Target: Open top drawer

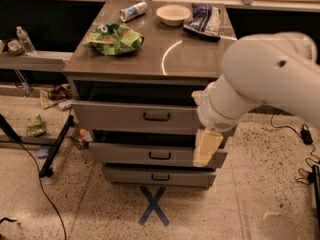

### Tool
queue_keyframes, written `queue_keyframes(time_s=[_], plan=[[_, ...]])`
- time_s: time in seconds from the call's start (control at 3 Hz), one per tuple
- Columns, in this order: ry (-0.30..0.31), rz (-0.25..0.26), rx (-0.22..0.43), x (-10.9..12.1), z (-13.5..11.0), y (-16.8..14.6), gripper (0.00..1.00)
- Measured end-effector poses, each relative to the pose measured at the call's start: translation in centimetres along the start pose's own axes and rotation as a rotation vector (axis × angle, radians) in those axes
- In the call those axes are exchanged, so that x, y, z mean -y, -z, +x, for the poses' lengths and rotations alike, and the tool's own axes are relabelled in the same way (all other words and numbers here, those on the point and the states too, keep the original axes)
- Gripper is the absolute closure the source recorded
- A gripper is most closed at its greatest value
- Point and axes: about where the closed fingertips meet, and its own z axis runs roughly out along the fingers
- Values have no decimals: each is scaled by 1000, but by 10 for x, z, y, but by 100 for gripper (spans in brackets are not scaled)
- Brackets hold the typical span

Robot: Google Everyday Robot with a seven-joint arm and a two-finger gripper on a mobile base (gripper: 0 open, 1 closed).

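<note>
The top drawer [125,117] is the widest grey front of the cabinet, just under the counter top [190,59]. Its small dark pull handle [156,116] sits at front centre. A dark gap shows above the front. The middle drawer [130,154] and the smallest drawer [130,176] lie below it. My white arm [265,79] reaches in from the right. My gripper [207,148], cream-coloured, hangs pointing down in front of the right end of the middle drawer, right of and below the top drawer's handle, holding nothing that I can see.
On the counter top lie a green chip bag [114,38], a can [133,11], a white bowl [173,15] and a blue bag [202,20]. A blue tape X [154,205] marks the floor in front. A black stand leg [55,146] and a cable [35,176] lie left.
</note>
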Motion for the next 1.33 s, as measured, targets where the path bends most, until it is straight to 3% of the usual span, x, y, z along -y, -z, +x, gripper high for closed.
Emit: queue_keyframes(time_s=[0.33, 0.67, 1.33], plan=[[32, -41, 0, 1, -10, -48, 0], [59, -36, -19, 10, -16, -83, 0], [122, 24, -77, 46, -26, -130, 0]])
